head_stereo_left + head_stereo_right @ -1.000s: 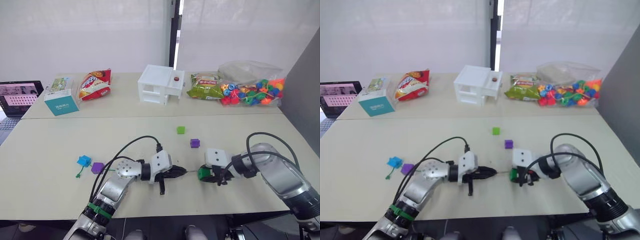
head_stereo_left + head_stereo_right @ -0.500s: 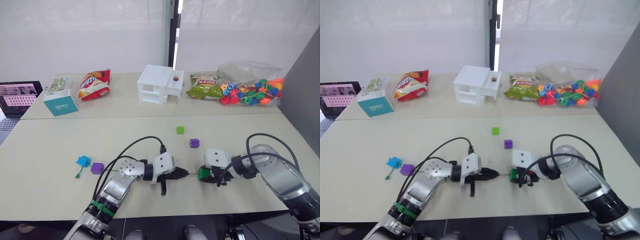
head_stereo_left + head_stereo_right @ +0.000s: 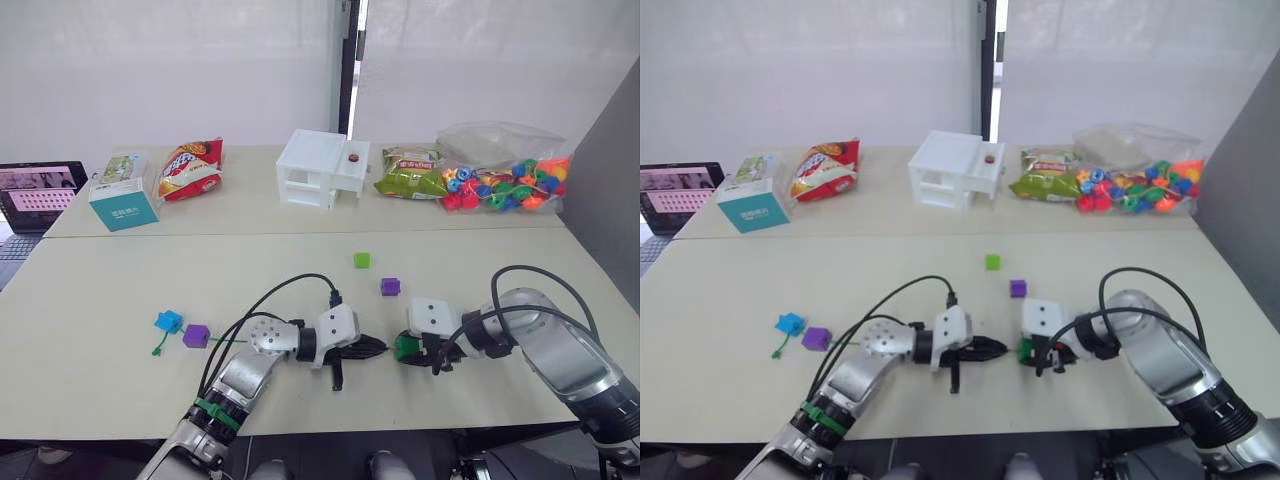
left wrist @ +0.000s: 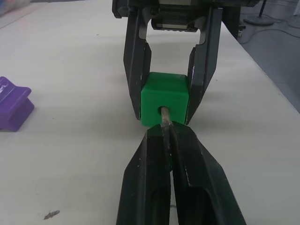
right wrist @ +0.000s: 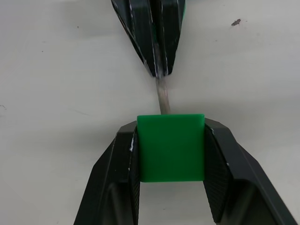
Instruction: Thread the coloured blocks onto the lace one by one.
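Green plastic, the dark green cube (image 4: pixel 164 99) sits pinched between the two fingers of my right pincer (image 5: pixel 171 161), low over the bench (image 3: pixel 100 300) near its front edge. My left pincer (image 4: pixel 168 140) is pressed together on the stiff tip of the lace (image 4: pixel 165 117), which meets the hole in the cube's face; how far it has gone in I cannot tell. Both forearms lie low and point inward, wrists facing each other. Behind my left arm the lace trails to a purple cube (image 3: pixel 195 335) and a blue cube (image 3: pixel 168 321). Farther back lie a light green cube (image 3: pixel 361 260) and another purple cube (image 3: pixel 390 287), well apart from my pincers.
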Controlling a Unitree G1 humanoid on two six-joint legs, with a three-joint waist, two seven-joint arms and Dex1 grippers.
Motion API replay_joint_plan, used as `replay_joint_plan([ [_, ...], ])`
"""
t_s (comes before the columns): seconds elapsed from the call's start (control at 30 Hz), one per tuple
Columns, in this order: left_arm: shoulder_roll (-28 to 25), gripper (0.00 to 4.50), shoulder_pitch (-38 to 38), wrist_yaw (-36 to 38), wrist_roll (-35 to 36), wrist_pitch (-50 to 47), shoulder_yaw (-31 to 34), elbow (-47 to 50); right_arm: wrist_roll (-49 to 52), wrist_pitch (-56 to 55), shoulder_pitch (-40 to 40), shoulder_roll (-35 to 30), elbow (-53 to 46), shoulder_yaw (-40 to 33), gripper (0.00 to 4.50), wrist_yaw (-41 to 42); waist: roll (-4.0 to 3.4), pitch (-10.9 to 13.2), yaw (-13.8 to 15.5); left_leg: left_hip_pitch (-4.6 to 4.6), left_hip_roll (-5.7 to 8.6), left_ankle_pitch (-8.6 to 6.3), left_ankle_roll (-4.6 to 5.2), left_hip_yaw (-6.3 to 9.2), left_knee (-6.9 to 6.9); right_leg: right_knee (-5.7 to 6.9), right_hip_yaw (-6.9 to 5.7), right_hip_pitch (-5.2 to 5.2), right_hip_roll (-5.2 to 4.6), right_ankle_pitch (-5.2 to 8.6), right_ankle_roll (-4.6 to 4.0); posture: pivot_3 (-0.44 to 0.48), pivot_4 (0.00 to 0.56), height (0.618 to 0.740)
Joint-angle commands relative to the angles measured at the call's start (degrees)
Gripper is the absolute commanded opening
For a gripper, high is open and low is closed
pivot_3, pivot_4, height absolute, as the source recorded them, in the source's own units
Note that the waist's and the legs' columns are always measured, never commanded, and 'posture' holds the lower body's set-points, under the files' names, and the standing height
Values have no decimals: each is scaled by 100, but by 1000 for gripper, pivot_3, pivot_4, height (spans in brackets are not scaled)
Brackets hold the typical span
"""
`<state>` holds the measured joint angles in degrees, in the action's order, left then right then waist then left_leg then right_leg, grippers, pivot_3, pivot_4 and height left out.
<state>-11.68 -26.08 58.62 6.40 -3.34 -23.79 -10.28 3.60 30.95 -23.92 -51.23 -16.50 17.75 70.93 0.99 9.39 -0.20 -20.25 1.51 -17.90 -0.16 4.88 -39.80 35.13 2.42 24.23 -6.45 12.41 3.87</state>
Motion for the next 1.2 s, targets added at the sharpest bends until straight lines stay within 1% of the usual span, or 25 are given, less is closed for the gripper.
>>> replay_joint_plan([
  [0.03, 146, 0, -192, -6, 20, -91, -47, 85, 109, 78, -5, -40, -173, -100, 1193, -14, 0, 0, 2, 0, 0, 0, 0, 0, -1, 0, 0, -1, 0, 0, 0, 0, 150, 740],
  [0.17, 237, 0, -301, 31, -42, -104, -119, -25, 86, 66, -14, -39, -162, -77, 1193, -8, 0, 0, 3, 0, 0, 0, 0, 0, 0, 0, 0, 0, 0, 0, 0, 0, 150, 740],
  [0.2, 225, 704, -301, 28, -58, -102, -114, -29, 80, 57, -14, -42, -161, -70, 1193, -4, 0, 0, 5, 0, 0, 0, 0, 0, -1, 0, 0, 0, 0, 0, 0, 0, 150, 740],
  [0.37, 10, 2318, -257, 33, -117, -116, -76, 100, 71, 59, -8, -40, -149, -79, 1193, -26, 0, 0, 0, 0, 0, 0, 0, 0, 0, 1, 0, 1, 0, 0, 0, 0, 150, 740],
  [0.43, -300, 2931, -249, 154, -209, -245, -110, 351, 68, 25, 1, -73, -128, -102, 1193, -15, 0, 0, -4, 0, 0, 0, 0, 0, 0, 1, 0, 1, 0, 0, 0, 0, 150, 740],
  [0.5, -511, 2954, -246, 202, -220, -346, -76, 557, 70, 6, 12, -104, -111, -122, 1193, -1, 0, 0, -11, 1, -1, 0, 0, 0, 2, 1, 0, 2, 1, 0, 0, 0, 150, 740],
  [0.57, -587, 2954, -244, 131, -229, -352, -59, 609, 58, -3, -4, -99, -89, -100, 1193, -1, 0, 0, -10, 0, -1, 0, 0, 1, 1, 3, 0, 2, 1, 0, 0, 0, 150, 740],
  [1.07, -364, 2954, -238, -23, -275, -288, -105, 325, 59, 46, -52, -73, -111, -68, 1193, -10, 0, 0, 19, -1, 1, 0, 0, 0, -2, 2, 0, 1, 0, -1, 2, 0, 150, 740],
  [1.17, -352, 2145, -221, -36, -277, -317, -96, 337, 67, 67, -49, -77, -134, -84, 1193, -19, 0, 0, 20, -1, 1, 0, 0, 0, -2, 2, 0, 1, 0, -1, 2, 0, 150, 740],
  [1.2, -341, 1815, -221, -43, -290, -312, -110, 325, 75, 84, -49, -70, -145, -85, 1193, -23, 0, 0, 20, -1, 1, 0, 0, 1, -2, 2, 0, 1, 0, -1, 2, 0, 150, 740],
])
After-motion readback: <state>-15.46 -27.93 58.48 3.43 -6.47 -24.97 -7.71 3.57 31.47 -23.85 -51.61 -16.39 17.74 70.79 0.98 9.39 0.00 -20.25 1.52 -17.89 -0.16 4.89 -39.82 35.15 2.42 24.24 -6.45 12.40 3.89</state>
